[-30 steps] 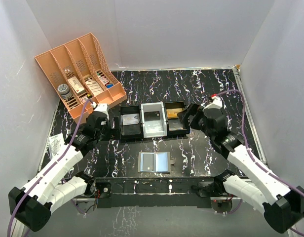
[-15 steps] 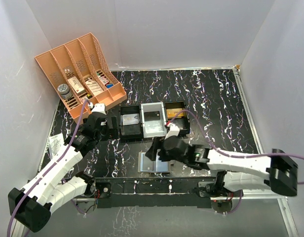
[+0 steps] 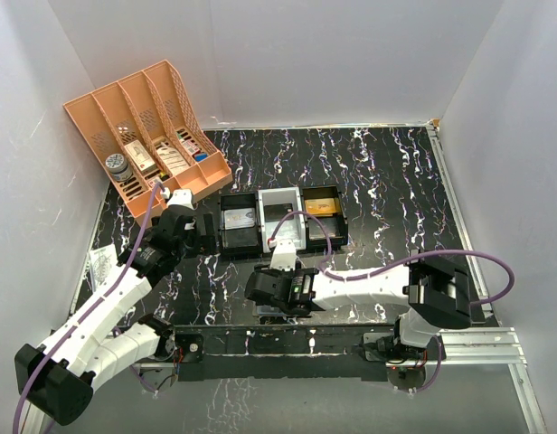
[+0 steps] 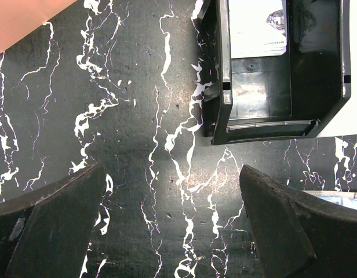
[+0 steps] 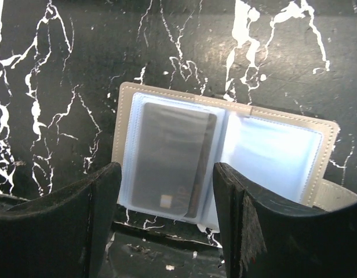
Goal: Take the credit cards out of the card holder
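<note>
Well left of the card holder (image 5: 277,153) and beyond it stands a perforated peach rack (image 3: 147,127). Closer on that side, the left gripper (image 4: 172,231) hangs over the marbled black tabletop (image 4: 126,150), its matte fingers spread wide and empty, beside a glossy black tray (image 4: 271,110). The holder lies open flat, with a grey stitched rim and shiny pale-blue sleeves. A dark grey card (image 5: 170,165) fills its left sleeve. The right gripper (image 5: 167,226) hovers over that panel, fingers partly parted, gripping nothing. Seen from above, the arm hides most of the holder, and the right sleeve's contents are unclear.

Nothing legible anywhere: faint print on the pale rectangular plastic card (image 4: 257,26) in the black rectangular plastic tray (image 4: 223,69) and labels on the small boxes (image 3: 165,155) in the peach slotted rack (image 3: 89,113) too blurred or small to read.
</note>
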You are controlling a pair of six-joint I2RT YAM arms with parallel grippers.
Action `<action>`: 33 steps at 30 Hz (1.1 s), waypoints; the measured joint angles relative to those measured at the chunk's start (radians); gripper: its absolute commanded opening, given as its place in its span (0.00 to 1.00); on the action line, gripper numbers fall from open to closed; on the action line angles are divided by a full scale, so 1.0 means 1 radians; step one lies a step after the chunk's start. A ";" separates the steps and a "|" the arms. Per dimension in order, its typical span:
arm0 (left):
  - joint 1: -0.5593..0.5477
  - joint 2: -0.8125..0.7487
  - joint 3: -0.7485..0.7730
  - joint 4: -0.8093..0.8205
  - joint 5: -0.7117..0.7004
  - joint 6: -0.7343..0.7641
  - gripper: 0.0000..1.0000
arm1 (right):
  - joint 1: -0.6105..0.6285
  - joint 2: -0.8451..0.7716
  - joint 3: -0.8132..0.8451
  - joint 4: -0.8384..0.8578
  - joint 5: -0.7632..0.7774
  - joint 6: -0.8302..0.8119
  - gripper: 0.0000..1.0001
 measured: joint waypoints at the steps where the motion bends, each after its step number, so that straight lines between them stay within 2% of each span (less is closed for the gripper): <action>1: 0.000 0.000 0.000 0.000 0.000 0.000 0.99 | 0.000 0.000 0.000 -0.008 0.006 0.000 0.62; 12: 0.000 0.000 0.000 0.000 0.002 0.001 0.99 | -0.045 0.023 -0.001 0.013 -0.001 -0.031 0.63; 21: 0.000 0.002 0.000 0.000 0.002 0.001 0.99 | -0.069 0.102 0.013 0.047 -0.042 -0.054 0.63; 23: 0.000 0.003 0.000 0.000 0.002 0.001 0.99 | -0.071 0.114 0.019 0.048 -0.045 -0.053 0.60; 26: 0.000 0.008 0.000 0.000 0.003 0.001 0.99 | -0.071 0.130 0.037 0.048 -0.041 -0.054 0.48; 33: 0.000 0.015 0.000 0.001 0.022 0.005 0.99 | -0.078 0.120 0.013 0.101 -0.042 -0.049 0.31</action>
